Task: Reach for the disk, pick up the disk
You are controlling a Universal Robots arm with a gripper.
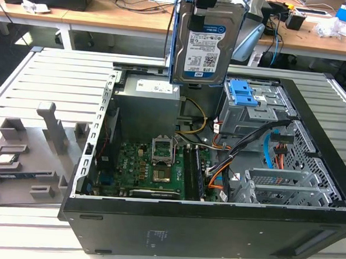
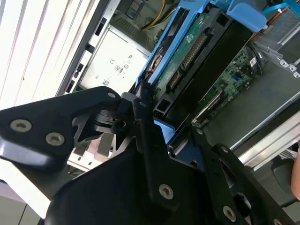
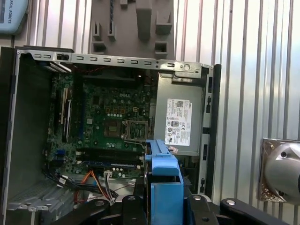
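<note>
Progress: I see the disk (image 1: 204,46) held clear above the open computer case (image 1: 184,230); reach and pickup look done.
End effector (image 1: 202,11): clamped on the disk's upper edge.

In the exterior view the picture's top edge cuts off the hand (image 1: 202,8) above the disk (image 1: 205,46).

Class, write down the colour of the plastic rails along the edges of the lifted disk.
Blue; the rails on the disk show best in the exterior view.

Black pincer (image 2: 166,125): angular plates (image 2: 70,112) (silver screws (image 2: 164,191)), matte.
</note>
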